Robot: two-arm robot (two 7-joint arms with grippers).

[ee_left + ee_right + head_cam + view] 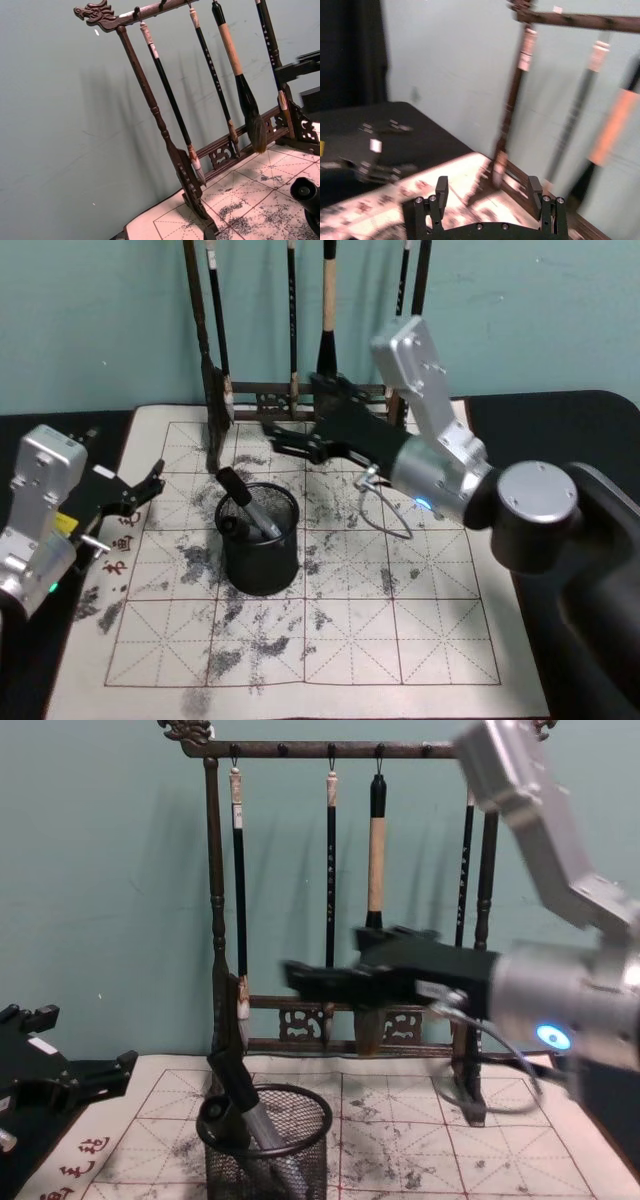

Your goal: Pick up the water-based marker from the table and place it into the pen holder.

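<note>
The black wire-mesh pen holder [262, 562] [270, 1165] stands on the left-middle of the practice sheet. The water-based marker [250, 510] [243, 1098], grey with a black cap, leans inside it, cap end poking up over the rim on the left side. My right gripper [282, 438] [488, 190] [300, 978] hovers above and behind the holder, close to the brush rack, open with nothing between its fingers. My left gripper [150, 488] rests open at the table's left edge, apart from the holder.
A tall dark wooden brush rack [300, 395] [345, 750] [150, 100] with several hanging brushes stands along the back by the teal wall. An ink-stained gridded sheet [400, 640] covers the black table. Open sheet lies in front of and to the right of the holder.
</note>
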